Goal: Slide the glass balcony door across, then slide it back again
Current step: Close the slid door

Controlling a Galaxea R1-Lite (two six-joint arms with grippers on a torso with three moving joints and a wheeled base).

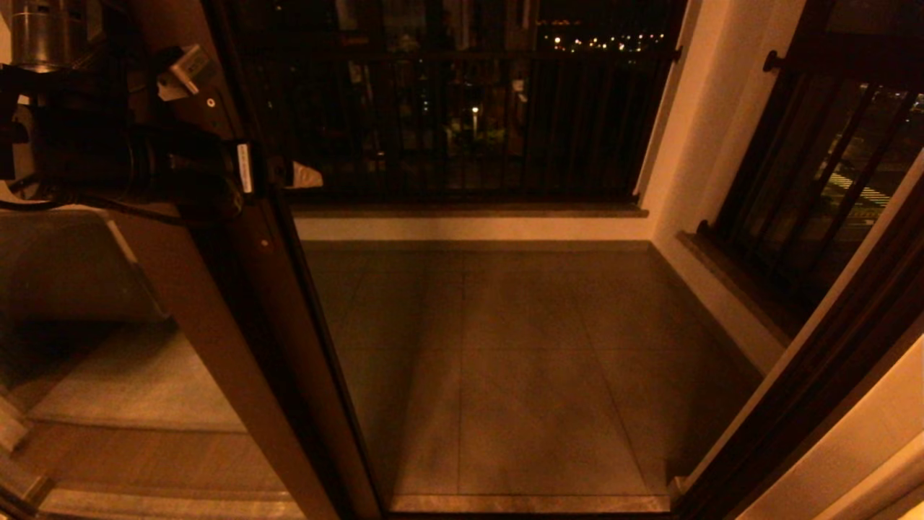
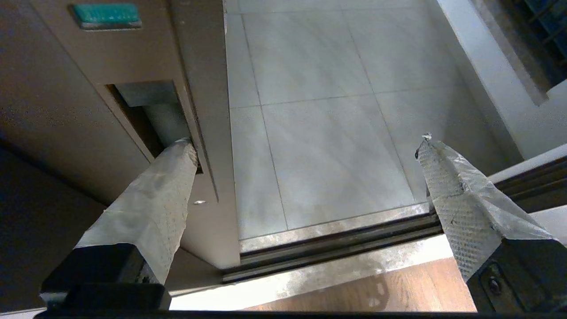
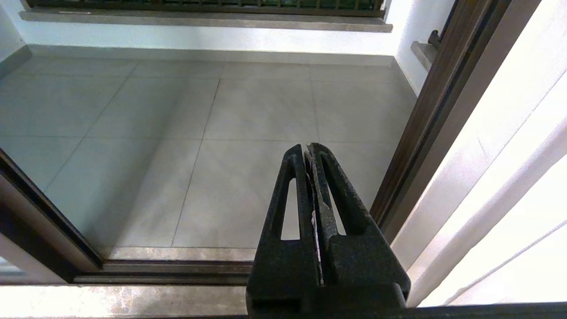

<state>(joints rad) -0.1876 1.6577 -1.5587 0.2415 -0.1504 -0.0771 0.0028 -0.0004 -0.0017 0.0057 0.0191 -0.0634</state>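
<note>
Up high, left hand [image 2: 305, 146] released, one fingertip [image 2: 179, 153] in glass balcony door [image 1: 238, 318] handle recess; right hand [image 3: 310, 155] clenched.

door [image 1: 238, 303]: top and bottom cut off by head view edges; handle hidden behind left arm
left gripper [image 2: 305, 146]: one fingertip [image 2: 184, 153] in stile recess, contact there unclear
right gripper [image 3: 310, 153]: absent from head view
railing [image 1: 462, 108]: city beyond too dark and small to read
</note>
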